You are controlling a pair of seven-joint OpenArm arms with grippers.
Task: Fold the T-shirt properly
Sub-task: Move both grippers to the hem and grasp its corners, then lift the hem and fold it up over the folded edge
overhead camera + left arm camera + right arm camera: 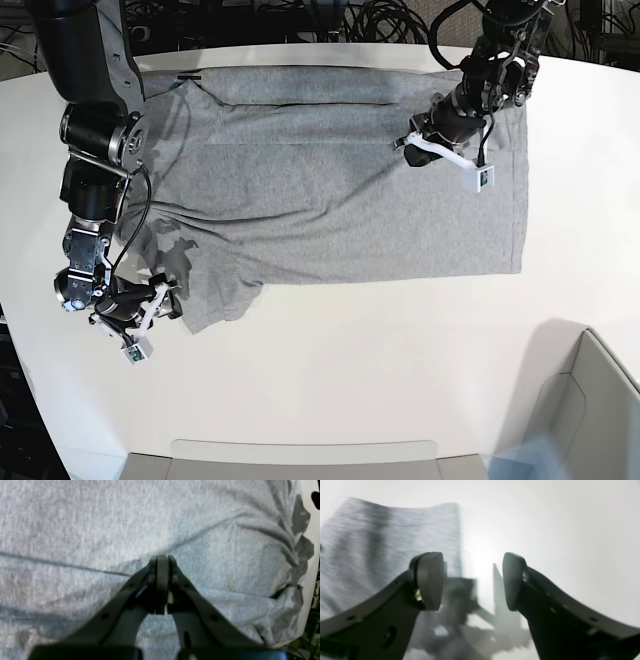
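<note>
The left end effector (pixel 162 560) has dark, matte, curved fingers whose flat pads are pressed together with nothing visibly pinched between them. Directly beneath and all around it lies the T-shirt (pixel 100 530), a soft heather-grey knit with shallow creases and a bunched edge off to its right, where the smooth white tabletop (pixel 312 542) shows.

The right end effector (pixel 473 580) stands spread wide, its rounded grey pads (pixel 431 580) apart and holding nothing. A sleeve of the T-shirt lies just beside its left finger; glossy white tabletop lies beneath and beyond.
</note>
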